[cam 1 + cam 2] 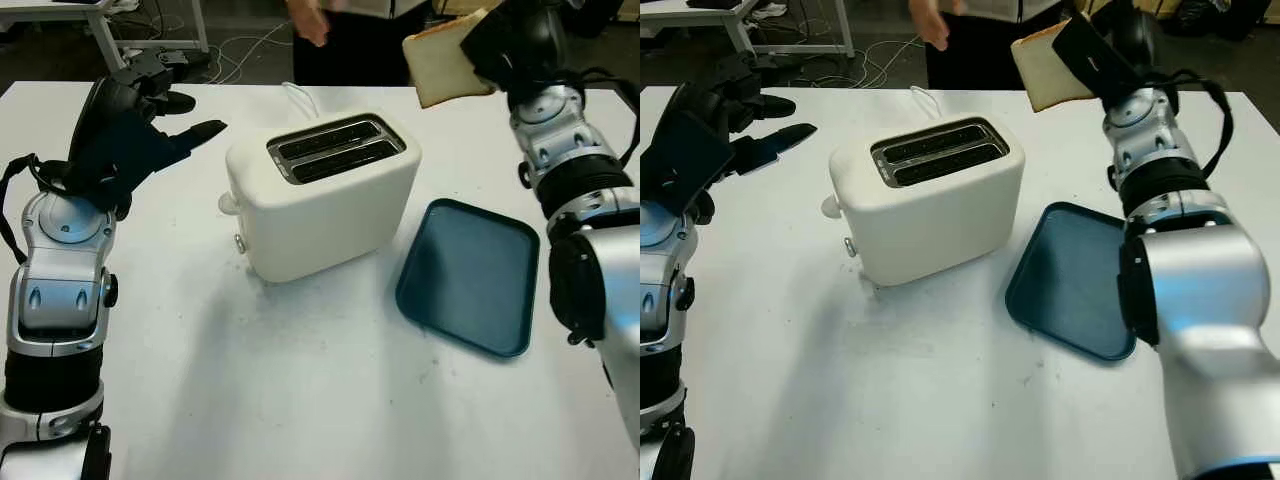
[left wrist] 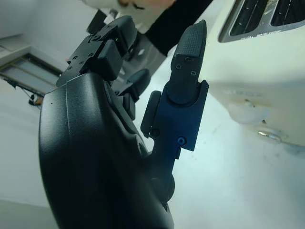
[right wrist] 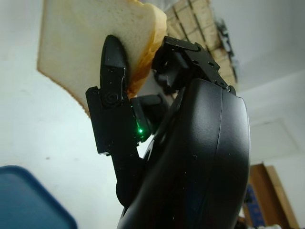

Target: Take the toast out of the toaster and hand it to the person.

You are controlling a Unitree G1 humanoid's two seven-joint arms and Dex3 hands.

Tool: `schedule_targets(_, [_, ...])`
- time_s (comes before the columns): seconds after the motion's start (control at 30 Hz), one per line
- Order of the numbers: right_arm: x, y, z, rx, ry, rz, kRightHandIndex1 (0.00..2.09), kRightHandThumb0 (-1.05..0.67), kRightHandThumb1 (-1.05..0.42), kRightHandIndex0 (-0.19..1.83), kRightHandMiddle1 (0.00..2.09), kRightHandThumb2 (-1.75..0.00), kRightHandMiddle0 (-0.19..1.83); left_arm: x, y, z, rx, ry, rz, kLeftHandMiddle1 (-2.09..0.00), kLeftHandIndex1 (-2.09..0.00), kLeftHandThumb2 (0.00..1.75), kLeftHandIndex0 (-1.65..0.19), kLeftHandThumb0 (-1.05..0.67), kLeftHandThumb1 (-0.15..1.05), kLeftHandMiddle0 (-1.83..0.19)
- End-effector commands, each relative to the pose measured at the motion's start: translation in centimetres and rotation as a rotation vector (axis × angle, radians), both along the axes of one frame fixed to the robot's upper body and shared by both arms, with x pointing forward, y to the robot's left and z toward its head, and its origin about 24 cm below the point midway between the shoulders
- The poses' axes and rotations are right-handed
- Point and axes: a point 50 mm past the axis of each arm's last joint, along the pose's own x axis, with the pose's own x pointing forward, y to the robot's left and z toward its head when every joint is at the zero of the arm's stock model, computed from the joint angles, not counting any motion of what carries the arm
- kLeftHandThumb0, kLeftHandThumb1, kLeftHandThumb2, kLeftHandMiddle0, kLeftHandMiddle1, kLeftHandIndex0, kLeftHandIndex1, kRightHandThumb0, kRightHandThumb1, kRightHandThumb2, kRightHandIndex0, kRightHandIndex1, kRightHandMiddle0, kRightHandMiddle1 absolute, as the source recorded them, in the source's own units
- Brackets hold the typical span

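Fingers, right hand (image 1: 1095,55): clamped on a slice of toast (image 1: 440,62), one finger (image 3: 112,71) pressed flat against the pale face, the others behind the crust.
Toast: held up in the air past the far right side of the toaster (image 1: 320,195), tilted, well clear of the slots.
Fingers, left hand (image 1: 150,120): apart and holding nothing, raised over the bench (image 1: 300,400) left of the toaster, not touching it.
Toaster: white, two-slot, standing mid-bench; both slots dark, lever knob on the left end face.
Tray (image 1: 470,275): dark teal, flat on the bench just right of the toaster, nothing on it.
Person: dark clothing at the far edge of the bench, one hand (image 1: 308,22) reaching in behind the toaster, apart from the toast.
Cord (image 1: 300,97): white, running from behind the toaster toward the far edge.
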Motion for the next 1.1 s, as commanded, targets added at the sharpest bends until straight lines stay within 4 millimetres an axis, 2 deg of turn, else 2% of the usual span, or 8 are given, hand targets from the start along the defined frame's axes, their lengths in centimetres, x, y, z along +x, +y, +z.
schedule_targets(0.0, [-0.1,-0.2,-1.1,0.064,0.039,-0.011,1.75,-0.21,-0.92,0.60,1.67,-0.33,0.44,-0.2,0.1,0.1,0.005,0.001,0.006,-0.91,-0.39,0.09,-0.37,-0.49,0.92,-0.16])
schedule_targets(0.23, [-0.2,-0.5,-2.0,0.021,0.085,-0.031,1.75,-0.20,-0.92,0.55,1.48,-0.37,0.31,-0.1,0.2,0.0,0.008,-0.002,0.002,-0.91,-0.40,0.09,-0.38,-0.50,0.92,-0.18])
schedule_targets(0.3, [-0.3,-0.6,-2.4,0.021,0.104,-0.044,1.75,-0.22,-0.92,0.53,0.94,-0.36,0.44,-0.1,0.2,0.0,0.006,0.001,0.001,-0.91,-0.39,0.09,-0.37,-0.50,0.92,-0.18])
schedule_targets(0.37, [-0.3,-0.6,-3.0,0.027,0.122,-0.047,1.75,-0.21,-0.92,0.53,0.75,-0.34,0.54,-0.1,0.1,0.0,0.012,0.001,-0.001,-0.90,-0.39,0.09,-0.37,-0.49,0.92,-0.18])
schedule_targets(0.4, [-0.4,-0.6,-3.2,0.025,0.131,-0.046,1.75,-0.20,-0.92,0.55,1.11,-0.34,0.45,-0.1,0.1,0.0,0.011,0.000,-0.002,-0.90,-0.39,0.10,-0.37,-0.48,0.92,-0.18])
schedule_targets(0.47, [-0.4,-0.5,-3.6,0.033,0.141,-0.046,1.75,-0.20,-0.92,0.56,1.51,-0.34,0.34,-0.1,0.1,0.0,0.007,-0.001,-0.001,-0.90,-0.39,0.09,-0.37,-0.48,0.92,-0.18])
schedule_targets(0.57, [-0.5,-0.5,-4.0,0.044,0.139,-0.035,1.75,-0.17,-0.92,0.55,1.70,-0.33,0.31,-0.1,0.2,0.0,0.012,-0.002,0.001,-0.90,-0.40,0.09,-0.38,-0.50,0.92,-0.18])
schedule_targets(1.07, [-0.4,-0.4,-3.8,0.047,0.138,-0.044,1.75,-0.21,-0.92,0.58,1.67,-0.31,0.33,-0.1,0.1,0.1,0.003,0.000,0.003,-0.91,-0.39,0.09,-0.37,-0.50,0.92,-0.18])
